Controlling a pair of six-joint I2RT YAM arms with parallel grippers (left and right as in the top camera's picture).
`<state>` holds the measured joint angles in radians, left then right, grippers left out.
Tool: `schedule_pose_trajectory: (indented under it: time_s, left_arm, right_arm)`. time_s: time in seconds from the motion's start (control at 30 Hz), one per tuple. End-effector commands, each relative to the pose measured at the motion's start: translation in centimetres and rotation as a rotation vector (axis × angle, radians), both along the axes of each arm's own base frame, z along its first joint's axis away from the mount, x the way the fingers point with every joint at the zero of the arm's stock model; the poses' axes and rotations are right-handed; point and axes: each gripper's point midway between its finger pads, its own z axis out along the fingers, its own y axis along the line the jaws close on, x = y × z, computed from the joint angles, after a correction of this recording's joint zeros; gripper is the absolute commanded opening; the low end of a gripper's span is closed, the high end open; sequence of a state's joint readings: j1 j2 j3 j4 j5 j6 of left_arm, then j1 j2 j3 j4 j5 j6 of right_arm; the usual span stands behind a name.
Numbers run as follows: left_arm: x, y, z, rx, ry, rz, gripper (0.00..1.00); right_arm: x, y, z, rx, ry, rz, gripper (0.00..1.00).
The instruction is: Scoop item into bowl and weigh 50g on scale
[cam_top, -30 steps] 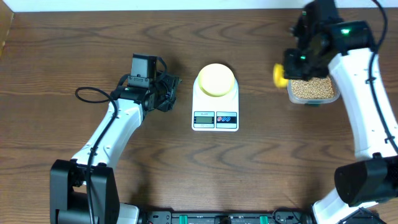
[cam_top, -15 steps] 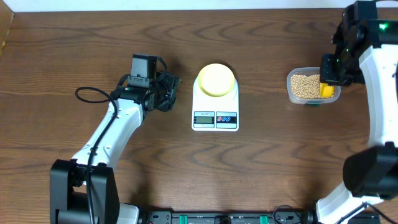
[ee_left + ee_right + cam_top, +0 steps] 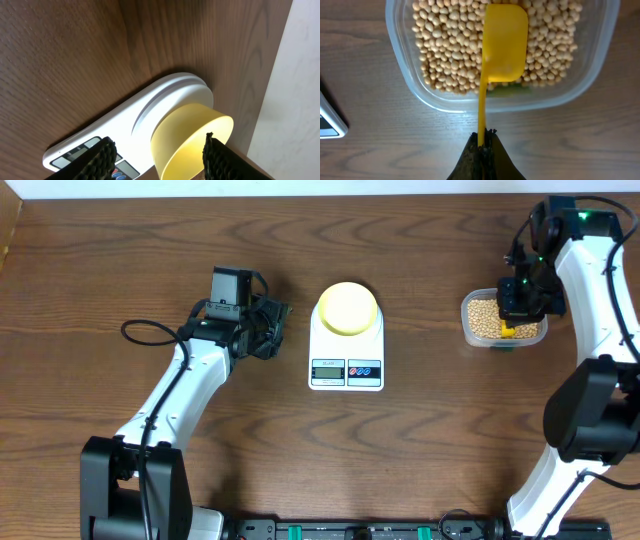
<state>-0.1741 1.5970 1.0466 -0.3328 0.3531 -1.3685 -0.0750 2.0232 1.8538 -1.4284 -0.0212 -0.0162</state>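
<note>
The tan beans [image 3: 450, 45] fill a clear plastic tub [image 3: 470, 330] at the right of the table. My right gripper [image 3: 484, 136] is shut on the thin handle of a yellow scoop [image 3: 504, 42]. The scoop's head lies over the beans, and no beans show on its visible face. In the overhead view the right gripper [image 3: 520, 302] hangs over the tub's right half. The pale yellow bowl [image 3: 347, 307] stands on the white scale [image 3: 346, 370] at mid-table. My left gripper [image 3: 277, 322] is open just left of the scale, holding nothing. The left wrist view shows the bowl [image 3: 190, 137] and the scale [image 3: 150, 107] beyond its fingers [image 3: 102, 155].
A black cable [image 3: 135, 330] loops on the wood beside the left arm. The table's far edge [image 3: 300, 192] meets a white wall. Something green [image 3: 505, 89] shows under the tub. The scale's display and buttons [image 3: 346, 369] face the front.
The right arm has swung the scoop from the tub's left side across to above its middle, and the scoop head now lies over the beans. The left arm has not moved.
</note>
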Motion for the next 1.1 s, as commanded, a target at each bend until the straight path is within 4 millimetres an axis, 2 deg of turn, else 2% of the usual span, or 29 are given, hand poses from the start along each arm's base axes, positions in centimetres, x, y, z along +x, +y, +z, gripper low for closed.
schedule_pose_trajectory:
  time_s: [0.0, 0.17, 0.3, 0.43, 0.53, 0.57, 0.93, 0.97, 1.07]
  left_arm:
    - [0.0, 0.0, -0.1, 0.005, 0.003, 0.004, 0.57]
    - [0.0, 0.0, -0.1, 0.005, 0.003, 0.004, 0.57]
    - [0.0, 0.0, -0.1, 0.005, 0.004, 0.004, 0.57]
    - [0.0, 0.0, -0.1, 0.005, 0.003, 0.004, 0.57]
    - [0.0, 0.0, -0.1, 0.005, 0.003, 0.004, 0.57]
    - [0.0, 0.0, -0.1, 0.005, 0.004, 0.004, 0.57]
    - [0.0, 0.0, -0.1, 0.005, 0.003, 0.004, 0.59]
    - [0.0, 0.1, -0.1, 0.005, 0.003, 0.004, 0.73]
    - [0.0, 0.0, -0.1, 0.005, 0.003, 0.004, 0.74]
  right_arm:
    - [0.6, -0.1, -0.8, 0.020, 0.006, 0.015, 0.01]
    - [0.6, -1.3, -0.8, 0.005, 0.000, -0.009, 0.02]
    - [1.1, -2.2, -0.8, 0.003, -0.020, -0.031, 0.15]
    - [1.3, -2.5, -0.8, 0.001, -0.033, -0.037, 0.53]
    - [1.5, -2.5, -0.8, 0.000, -0.041, -0.036, 0.90]
    - [1.7, -2.5, -0.8, 0.000, -0.047, -0.036, 0.99]
    - [7.0, -4.0, -0.1, -0.070, -0.263, -0.041, 0.99]
    - [7.0, -4.1, -0.1, -0.071, -0.266, -0.041, 0.99]
    - [7.0, -4.0, -0.1, -0.069, -0.265, -0.040, 0.99]
